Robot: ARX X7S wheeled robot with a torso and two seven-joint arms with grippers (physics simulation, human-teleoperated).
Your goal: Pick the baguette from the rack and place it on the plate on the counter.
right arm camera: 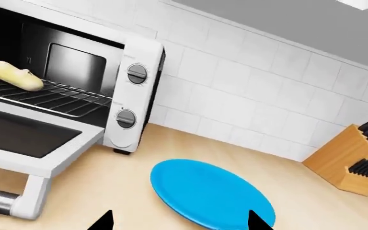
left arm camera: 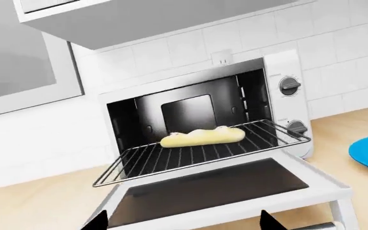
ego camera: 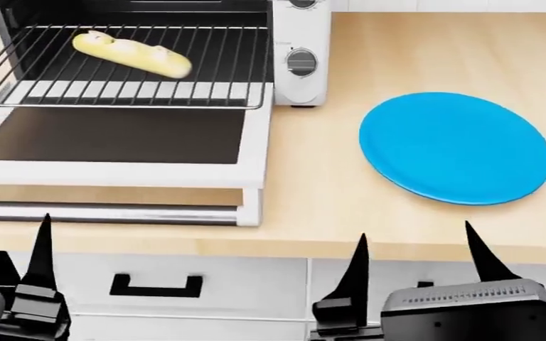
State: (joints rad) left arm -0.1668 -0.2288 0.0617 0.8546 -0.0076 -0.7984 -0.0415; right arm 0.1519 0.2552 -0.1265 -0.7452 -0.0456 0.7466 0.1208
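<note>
The pale-yellow baguette (ego camera: 131,54) lies on the dark wire rack (ego camera: 111,91), which is pulled out of the open white toaster oven (ego camera: 297,50). It also shows in the left wrist view (left arm camera: 202,137) and the right wrist view (right arm camera: 8,72). The bright blue plate (ego camera: 455,148) sits on the beige counter (ego camera: 349,206) to the oven's right. My left gripper (left arm camera: 182,224) is open and empty, in front of the oven door. My right gripper (ego camera: 415,266) is open and empty, near the counter's front edge below the plate.
The oven door (ego camera: 111,145) hangs open flat over the counter with its handle bar (ego camera: 102,213) at the front. A wooden knife block (right arm camera: 353,160) stands at the far right by the tiled wall. White drawers with a black handle (ego camera: 156,286) lie below.
</note>
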